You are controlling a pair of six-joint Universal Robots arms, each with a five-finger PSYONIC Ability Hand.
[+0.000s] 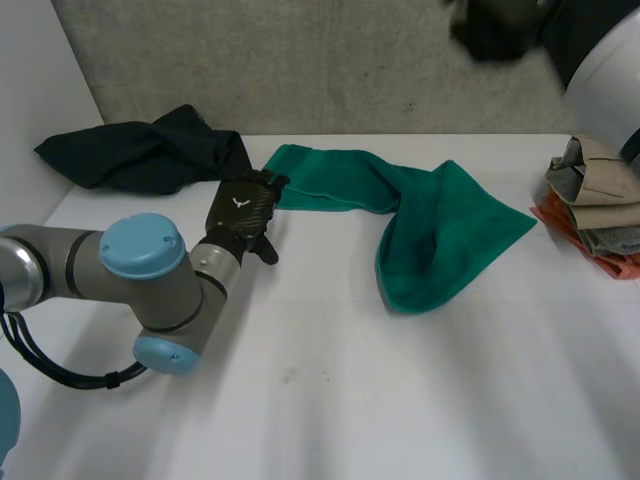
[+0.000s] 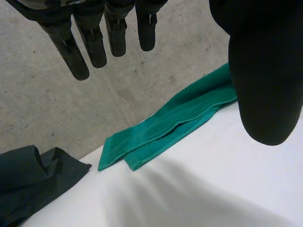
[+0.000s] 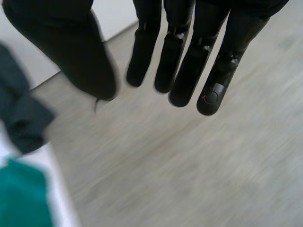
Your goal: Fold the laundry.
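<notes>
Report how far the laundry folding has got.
Done: a stack of folded beige, grey and orange cloths at the right. In hand: nothing; the open left hand is beside one end of the green terry towel. Left: that twisted towel and the dark crumpled garment.

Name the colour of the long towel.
The towel is green; head view shows it best.

i see the towel (image 1: 430, 235) lying across the far half of the table (image 1: 350, 400), one end running left and the bunched end lying to the right, nearer me. a crumpled garment (image 1: 140, 152) lies in the far left corner, just beside the towel's left end. my left hand (image 1: 243, 212) sits at that end, in front of the garment. a stack of folded clothes (image 1: 600, 205) sits at the right edge, apart from the towel.
</notes>
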